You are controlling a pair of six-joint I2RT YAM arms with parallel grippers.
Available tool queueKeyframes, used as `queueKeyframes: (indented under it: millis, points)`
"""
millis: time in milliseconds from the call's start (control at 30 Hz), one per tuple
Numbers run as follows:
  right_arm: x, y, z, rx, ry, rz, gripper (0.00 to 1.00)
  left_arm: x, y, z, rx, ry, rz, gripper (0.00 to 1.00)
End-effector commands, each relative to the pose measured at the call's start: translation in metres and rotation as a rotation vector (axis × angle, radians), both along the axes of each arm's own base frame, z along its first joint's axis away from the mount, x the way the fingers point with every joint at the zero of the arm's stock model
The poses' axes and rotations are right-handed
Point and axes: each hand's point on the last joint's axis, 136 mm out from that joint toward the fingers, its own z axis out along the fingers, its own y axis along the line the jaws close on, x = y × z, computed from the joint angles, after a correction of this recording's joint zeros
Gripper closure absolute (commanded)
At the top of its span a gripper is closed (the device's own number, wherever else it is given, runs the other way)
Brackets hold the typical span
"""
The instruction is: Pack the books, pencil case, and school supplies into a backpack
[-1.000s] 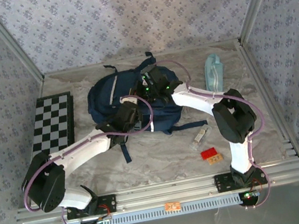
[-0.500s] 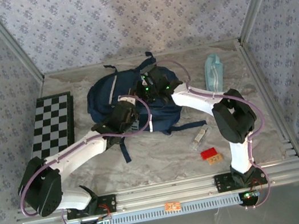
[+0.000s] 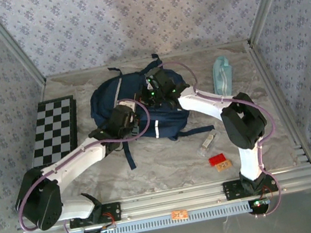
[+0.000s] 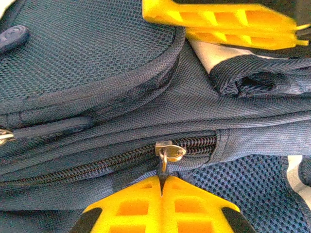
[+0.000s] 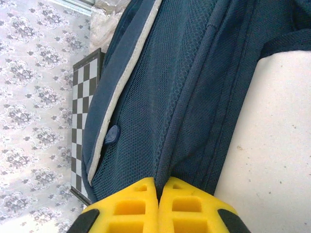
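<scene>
Navy backpack (image 3: pixel 105 98): soft, limp; hold by zip pull (image 4: pixel 163 167); left fingers (image 4: pixel 126 208) pinch that pull; right fingers (image 5: pixel 131 208) clamp a seam (image 5: pixel 165 160).

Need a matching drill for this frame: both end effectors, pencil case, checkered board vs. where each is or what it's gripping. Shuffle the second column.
Column 1
1. left end effector
2. right end effector
3. pencil case
4. checkered board

Column 2
A. lies flat, left of the backpack
B. shut on a fold of backpack fabric
C. shut on the zipper pull
D. lies right of the backpack, apart from it

Pairs: 1-C, 2-B, 3-D, 4-A
</scene>
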Motion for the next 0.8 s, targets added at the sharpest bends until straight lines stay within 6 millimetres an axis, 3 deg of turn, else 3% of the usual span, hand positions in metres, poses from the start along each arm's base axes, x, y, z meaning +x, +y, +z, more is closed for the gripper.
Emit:
queueKeyframes:
  millis: [0,167,333,533,600,700,767]
  points:
    - [0.002,0.006,0.044,0.033,-0.103,0.051,1.0,0.003,0.005,0.002,-0.021,-0.006,0.021,1.0]
    - [0.003,0.006,0.048,0.012,-0.115,0.07,1.0,0.001,-0.002,0.004,-0.045,-0.003,0.013,1.0]
    - [0.015,0.005,0.047,-0.041,-0.128,0.106,1.0,-0.012,-0.029,0.006,-0.084,0.031,-0.006,1.0]
    - [0.022,0.024,0.037,-0.058,-0.095,0.242,0.99,-0.022,-0.067,0.007,-0.129,0.068,0.003,1.0]
    - [0.02,0.02,0.035,-0.099,-0.083,0.256,0.89,-0.019,-0.068,0.008,-0.124,0.066,0.035,1.0]
    - [0.013,0.006,0.047,-0.117,-0.102,0.238,0.69,-0.013,-0.054,0.003,-0.087,0.068,0.106,1.0]
    - [0.005,-0.009,0.049,-0.143,-0.091,0.212,0.62,-0.01,-0.043,0.0,-0.065,0.063,0.132,1.0]
